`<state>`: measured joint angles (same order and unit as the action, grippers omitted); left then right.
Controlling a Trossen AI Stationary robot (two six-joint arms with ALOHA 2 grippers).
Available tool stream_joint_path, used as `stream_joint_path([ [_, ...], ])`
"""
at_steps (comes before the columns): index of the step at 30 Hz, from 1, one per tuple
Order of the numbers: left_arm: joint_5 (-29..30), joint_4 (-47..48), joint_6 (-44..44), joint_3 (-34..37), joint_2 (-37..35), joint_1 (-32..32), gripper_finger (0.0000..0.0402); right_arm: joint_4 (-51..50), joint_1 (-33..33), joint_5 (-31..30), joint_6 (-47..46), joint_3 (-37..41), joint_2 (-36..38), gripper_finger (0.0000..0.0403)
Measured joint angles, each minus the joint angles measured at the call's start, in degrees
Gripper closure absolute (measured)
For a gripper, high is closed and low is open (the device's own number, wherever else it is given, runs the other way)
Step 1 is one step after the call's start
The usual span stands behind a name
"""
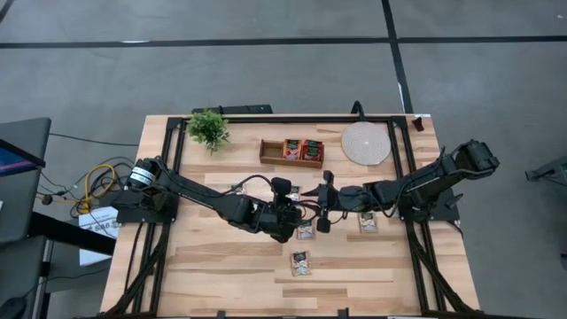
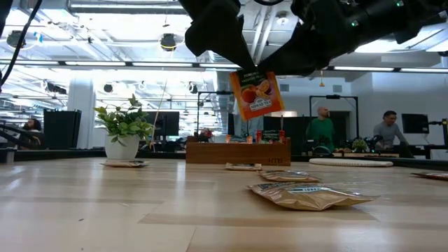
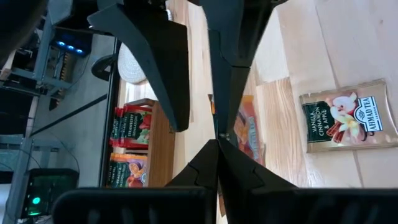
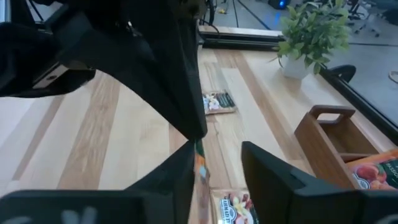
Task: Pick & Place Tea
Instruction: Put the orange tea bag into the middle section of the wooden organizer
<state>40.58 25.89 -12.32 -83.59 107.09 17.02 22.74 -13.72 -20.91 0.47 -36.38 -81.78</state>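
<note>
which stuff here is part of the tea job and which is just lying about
Job: orange tea sachet held aloft by the shut left gripper; right gripper at it; loose sachets on the table; wooden tray.
Lying about: potted plant; round pale disc.

both arms are matte black, built of slim boxy links. the left arm point(image 1: 190, 190) ends at a base joint with a round silver cap and carries thin black cables looped along its links. the right arm point(image 1: 425, 182) has a blocky black shoulder housing. the left gripper point(image 3: 217, 140) has flat, tapering black fingers; the right gripper point(image 4: 214, 155) has broad, wedge-shaped black fingers.
</note>
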Motion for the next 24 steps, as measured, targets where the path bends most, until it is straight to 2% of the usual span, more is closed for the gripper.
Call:
stream_joint_path([
  [4, 0.0, 0.0, 0.0, 0.0, 0.0, 0.0, 0.0401, -0.4, 0.0, 0.0, 0.0, 0.0, 0.0, 0.0305],
  [12, 0.0, -0.3, -0.1, 0.0, 0.0, 0.0, 0.0401, -1.3, 0.0, 0.0, 0.0, 0.0, 0.0, 0.0343],
  [17, 0.0, -0.3, -0.1, 0.0, 0.0, 0.0, 0.0401, -1.5, 0.0, 0.0, 0.1, 0.0, 0.0, 0.0392],
  [24, 0.1, -0.3, -0.1, 0.0, 0.0, 0.0, 0.0401, -1.4, 0.0, 0.0, 0.1, 0.0, 0.0, 0.0401],
])
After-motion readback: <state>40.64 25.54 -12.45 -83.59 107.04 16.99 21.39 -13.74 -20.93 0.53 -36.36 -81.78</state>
